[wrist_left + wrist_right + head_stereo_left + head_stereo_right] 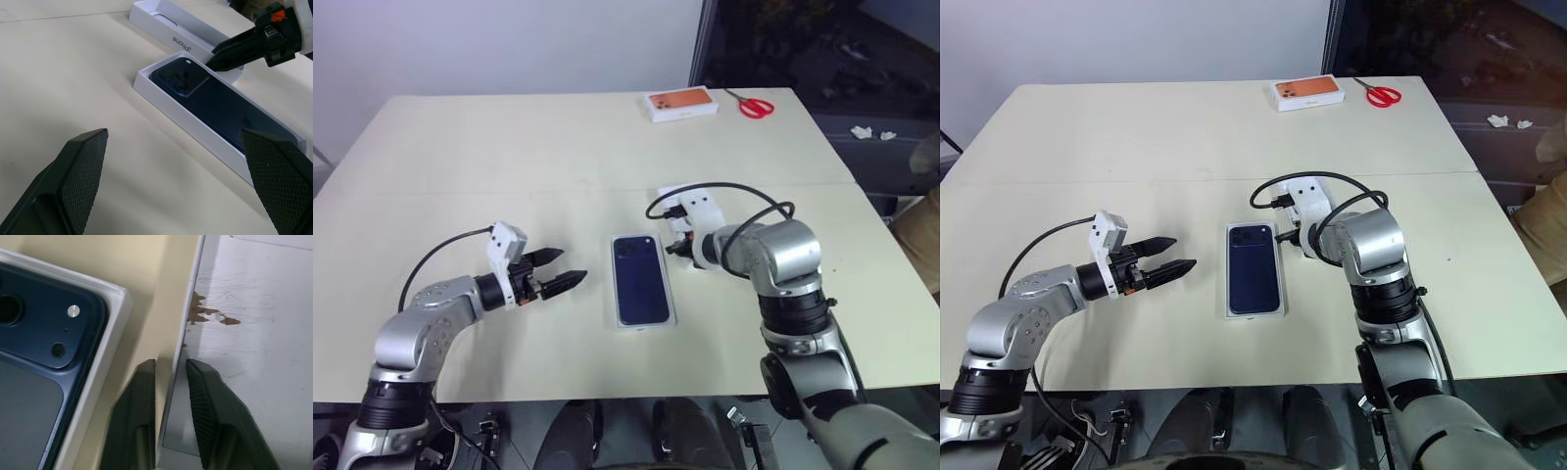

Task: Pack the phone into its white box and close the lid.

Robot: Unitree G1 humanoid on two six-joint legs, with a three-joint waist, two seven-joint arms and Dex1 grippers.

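Phone [640,278]: dark navy, lying camera side up inside the box, its camera cluster at the far corner on the robot's left.
Box [168,107]: shallow white base near the front middle of the table, between the two grippers — its rim shows all round the phone.
Lid [254,333]: lies open side up just right of the box's far end, close beside it but apart; a strip of bare table shows between them. Its inside is white with a few brown scuffs near the wall.
Right gripper [171,382]: fingers closing on the lid's near side wall — one finger outside, one inside, the thin cardboard edge between them. It points steeply down at the table beside the box's far right corner.
Left gripper [555,271]: fingers spread wide, nothing between them; it hangs just above the table left of the box, pointing towards it, not touching.
Table [509,157]: pale cream top with a seam running across its middle.
Orange box [682,105]: white with an orange face, at the far edge, well apart from the work.
Scissors [753,105]: red handles, just right of the orange box.
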